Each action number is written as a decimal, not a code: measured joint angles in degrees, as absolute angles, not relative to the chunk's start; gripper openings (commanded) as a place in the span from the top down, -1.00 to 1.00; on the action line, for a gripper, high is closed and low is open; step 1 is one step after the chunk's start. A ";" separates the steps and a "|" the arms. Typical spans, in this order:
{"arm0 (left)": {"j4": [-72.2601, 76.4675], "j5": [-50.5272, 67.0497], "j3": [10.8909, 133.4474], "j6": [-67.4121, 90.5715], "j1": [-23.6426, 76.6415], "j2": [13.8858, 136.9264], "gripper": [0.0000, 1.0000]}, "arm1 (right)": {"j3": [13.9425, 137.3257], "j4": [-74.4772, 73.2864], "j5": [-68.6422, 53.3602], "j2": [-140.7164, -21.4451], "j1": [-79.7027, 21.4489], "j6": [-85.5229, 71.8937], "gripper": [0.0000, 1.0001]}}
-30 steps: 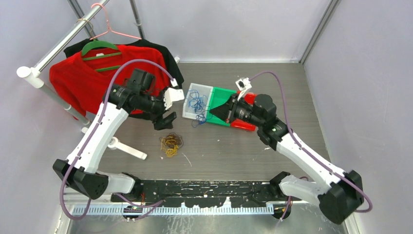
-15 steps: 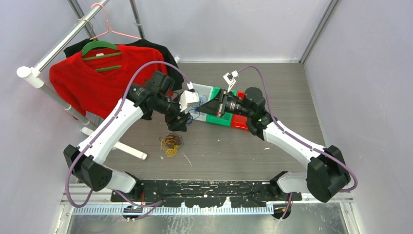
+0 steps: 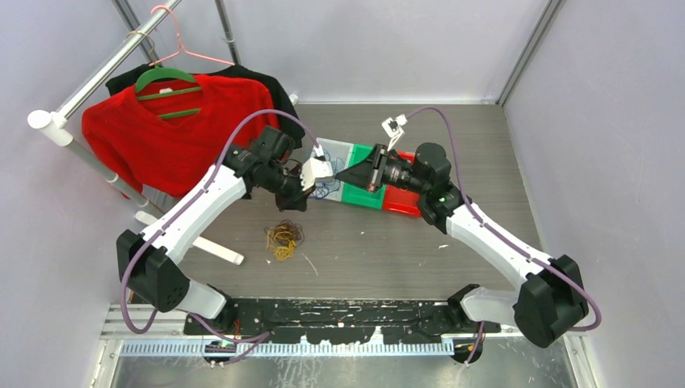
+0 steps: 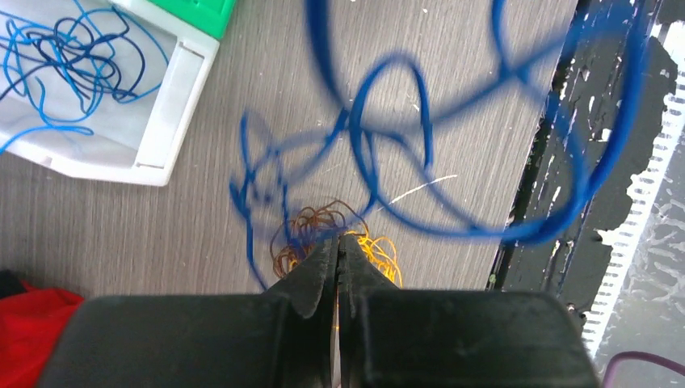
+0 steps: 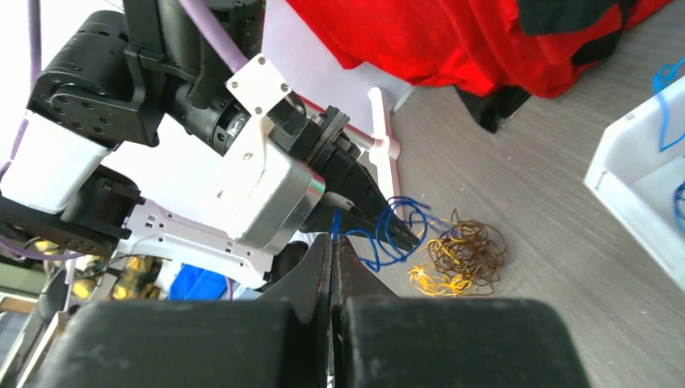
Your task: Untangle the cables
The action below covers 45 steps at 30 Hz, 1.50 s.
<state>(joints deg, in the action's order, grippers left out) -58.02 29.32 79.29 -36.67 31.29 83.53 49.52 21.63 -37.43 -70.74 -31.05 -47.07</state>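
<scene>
Left gripper (image 4: 338,242) has swung in and snapped shut, blue cable (image 4: 517,235) looping just past its tips. Right gripper (image 5: 331,242) is clamped on that strand, holding it up over the table.

1. Left gripper (image 4: 338,241) sits bottom centre, jaws pressed tight together.
2. Blurry blue cables (image 4: 321,48) loop right up close to the lens, off the table (image 4: 121,218).
3. An orange-and-brown clump (image 4: 311,230) lies just behind the fingertips.
4. White bin (image 4: 174,113) top left holds more blue and dark strands (image 4: 81,56).
5. Red cloth (image 4: 32,323) bottom left, black plate (image 4: 557,267) on the right.
</scene>
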 measured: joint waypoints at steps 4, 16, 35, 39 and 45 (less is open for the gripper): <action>-58.67 31.03 78.59 -36.64 29.02 82.46 0.94 | 49.87 18.11 -36.38 -67.94 -29.69 -44.27 0.98; -58.70 42.85 87.22 -18.39 23.40 80.44 -0.92 | 52.03 10.28 -33.78 -67.83 -31.16 -37.36 0.98; -52.34 49.93 84.20 -7.25 23.42 83.35 0.07 | 54.78 10.00 -30.92 -73.41 -39.66 -35.46 0.98; -53.67 52.97 84.18 -8.21 22.85 83.35 0.37 | 54.78 10.28 -31.79 -72.86 -39.68 -35.51 0.98; -52.80 55.24 84.03 -7.46 23.03 83.26 0.37 | 54.76 11.49 -32.27 -72.75 -39.68 -35.92 0.98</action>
<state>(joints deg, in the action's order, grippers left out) -52.80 55.24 84.03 -7.46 23.03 83.26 54.76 11.49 -32.27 -72.75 -39.68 -35.92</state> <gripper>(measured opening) 0.288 0.037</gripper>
